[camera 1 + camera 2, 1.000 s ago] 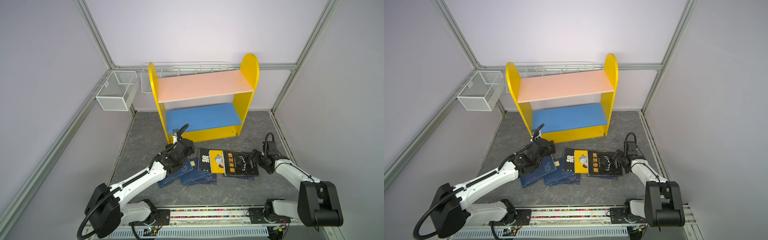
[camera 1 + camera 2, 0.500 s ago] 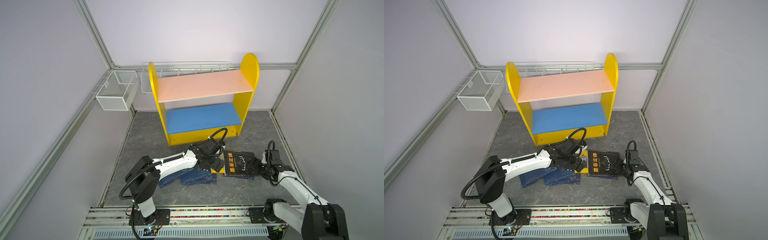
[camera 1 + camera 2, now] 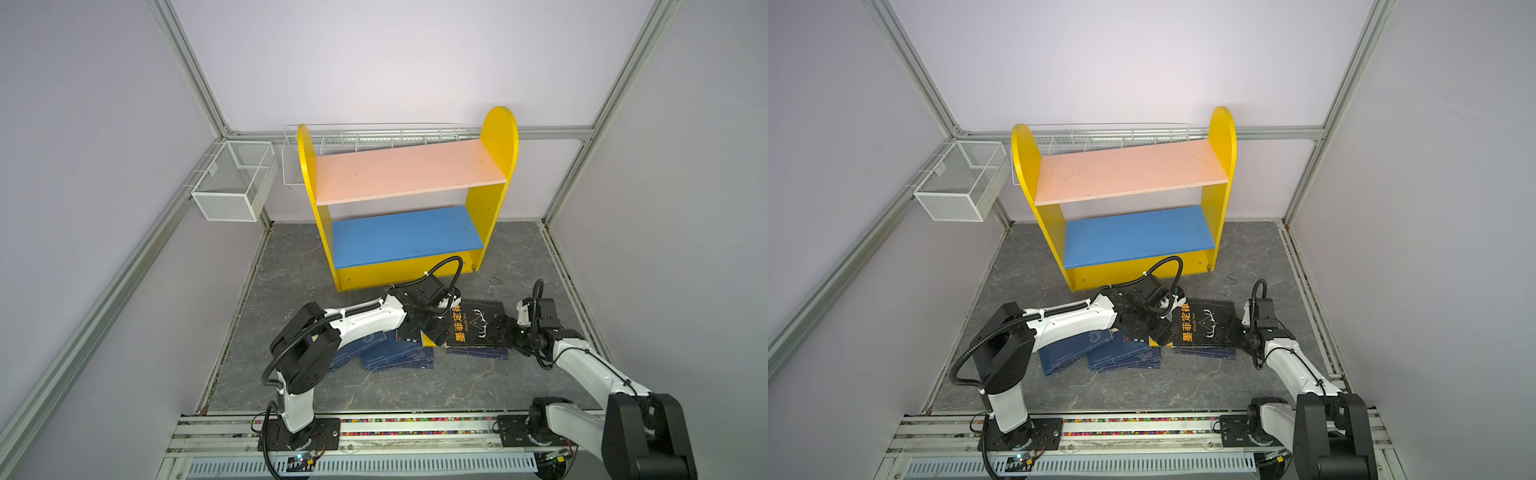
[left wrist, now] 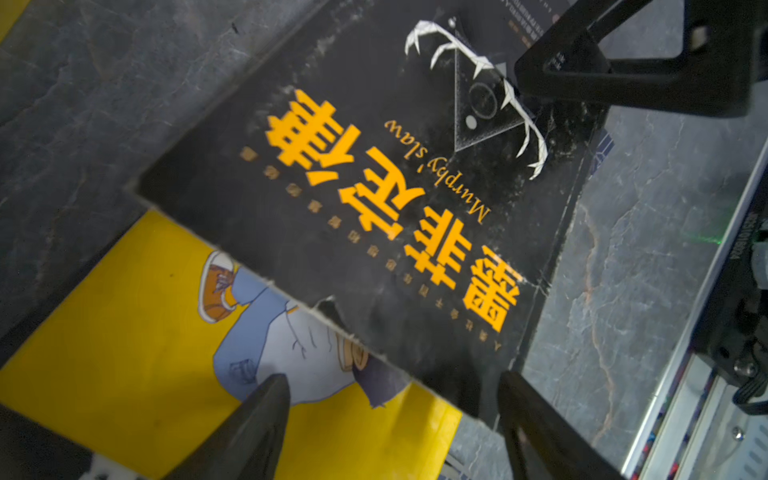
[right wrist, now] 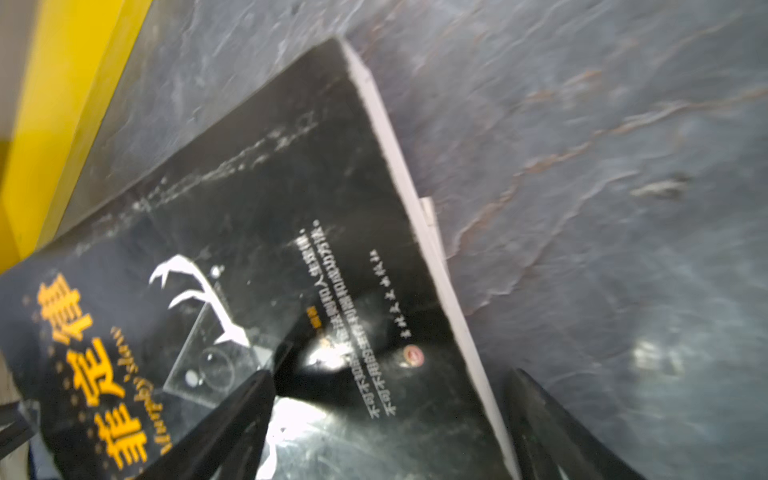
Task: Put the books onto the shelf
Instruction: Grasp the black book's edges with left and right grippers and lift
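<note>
Left claw [image 4: 390, 419] moved right from navy books [image 3: 395, 361] to black book [image 3: 478, 328], jaws apart, narrowing. Right claw [image 5: 390, 419] gaped at its right edge. Shelf [image 3: 409, 174] stood bare; lift likely next.

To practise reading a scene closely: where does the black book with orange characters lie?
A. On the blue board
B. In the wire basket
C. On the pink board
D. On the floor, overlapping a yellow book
D: the black book lies on the floor in front of the shelf, and the left wrist view shows its edge over the yellow book.
</note>
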Controlling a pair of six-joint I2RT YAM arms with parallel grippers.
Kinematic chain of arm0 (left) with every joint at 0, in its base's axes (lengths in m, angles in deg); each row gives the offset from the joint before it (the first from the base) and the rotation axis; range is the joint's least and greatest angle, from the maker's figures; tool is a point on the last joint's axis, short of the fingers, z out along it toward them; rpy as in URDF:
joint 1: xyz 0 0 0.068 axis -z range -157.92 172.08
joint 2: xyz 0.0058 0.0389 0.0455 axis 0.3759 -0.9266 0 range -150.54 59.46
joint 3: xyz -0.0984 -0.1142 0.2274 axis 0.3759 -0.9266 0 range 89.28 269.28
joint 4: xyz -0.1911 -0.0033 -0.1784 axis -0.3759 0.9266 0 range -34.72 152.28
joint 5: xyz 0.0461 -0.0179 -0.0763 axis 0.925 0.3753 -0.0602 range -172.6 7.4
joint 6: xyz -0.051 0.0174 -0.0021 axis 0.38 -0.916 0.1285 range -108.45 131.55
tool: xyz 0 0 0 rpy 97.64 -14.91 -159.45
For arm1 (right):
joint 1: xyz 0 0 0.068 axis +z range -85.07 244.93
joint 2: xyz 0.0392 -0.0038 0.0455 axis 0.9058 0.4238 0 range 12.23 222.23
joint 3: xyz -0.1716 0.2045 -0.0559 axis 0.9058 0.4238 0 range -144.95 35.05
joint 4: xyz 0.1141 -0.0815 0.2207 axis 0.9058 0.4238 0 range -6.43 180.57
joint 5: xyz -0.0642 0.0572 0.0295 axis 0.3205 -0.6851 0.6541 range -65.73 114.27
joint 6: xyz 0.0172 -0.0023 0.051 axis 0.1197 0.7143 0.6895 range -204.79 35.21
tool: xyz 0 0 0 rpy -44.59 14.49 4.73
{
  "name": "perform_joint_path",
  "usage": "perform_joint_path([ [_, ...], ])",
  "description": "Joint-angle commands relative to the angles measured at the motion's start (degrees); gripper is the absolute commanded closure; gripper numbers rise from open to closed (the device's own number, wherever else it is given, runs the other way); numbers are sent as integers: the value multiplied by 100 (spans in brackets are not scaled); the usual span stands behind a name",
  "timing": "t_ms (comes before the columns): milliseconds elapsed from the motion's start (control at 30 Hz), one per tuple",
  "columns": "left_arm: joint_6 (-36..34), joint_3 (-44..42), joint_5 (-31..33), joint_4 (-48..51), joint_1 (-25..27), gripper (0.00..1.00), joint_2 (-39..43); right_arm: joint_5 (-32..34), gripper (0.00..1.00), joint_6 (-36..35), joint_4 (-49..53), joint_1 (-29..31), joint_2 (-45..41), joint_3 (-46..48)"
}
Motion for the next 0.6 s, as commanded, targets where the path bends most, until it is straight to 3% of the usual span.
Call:
perform_joint_path([
  [0, -175, 213, -109, 264, -13, 29, -212, -564, 13, -119, -220, 159, -60, -258],
  [233, -138, 197, -159, 221, -54, 45, -386, -930, 19, -120, -153, 312, -142, -744],
  [567, 4, 107, -358, -34, -206, 50, -587, -1390, 30, 257, -675, 347, -165, -1011],
])
